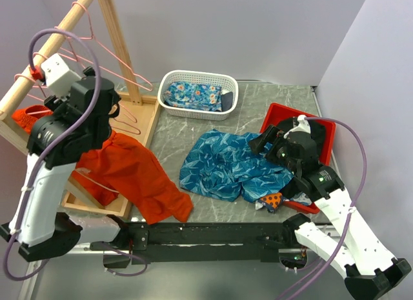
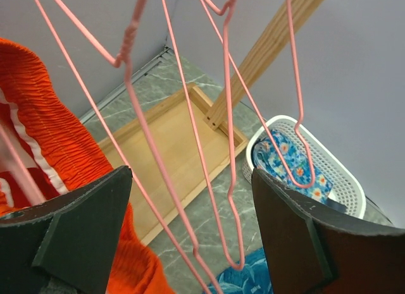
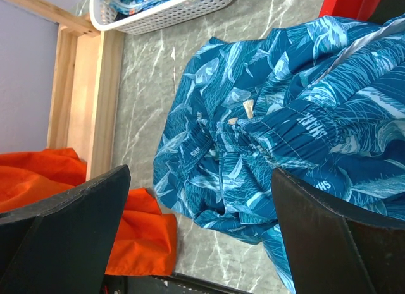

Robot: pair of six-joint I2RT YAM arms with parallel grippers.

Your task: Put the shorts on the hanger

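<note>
The blue leaf-print shorts [image 1: 229,164] lie crumpled on the grey table at centre; they fill the right wrist view [image 3: 285,129] and just show in the left wrist view [image 2: 250,278]. Several pink wire hangers [image 1: 122,68] hang from the wooden pole at the left. My left gripper [image 1: 110,111] is raised at the rack and open; hanger wires [image 2: 172,192] hang between its fingers in the left wrist view [image 2: 190,243], none of them gripped. My right gripper [image 1: 268,142] is open and empty, hovering over the right side of the shorts [image 3: 199,231].
Orange shorts [image 1: 135,174] drape over the wooden rack base [image 1: 145,119] and the table's front. A white basket [image 1: 169,80] with folded flowered cloth stands at the back. A red bin [image 1: 322,135] sits at the right, behind my right arm. The rack pole [image 1: 45,64] slants at the left.
</note>
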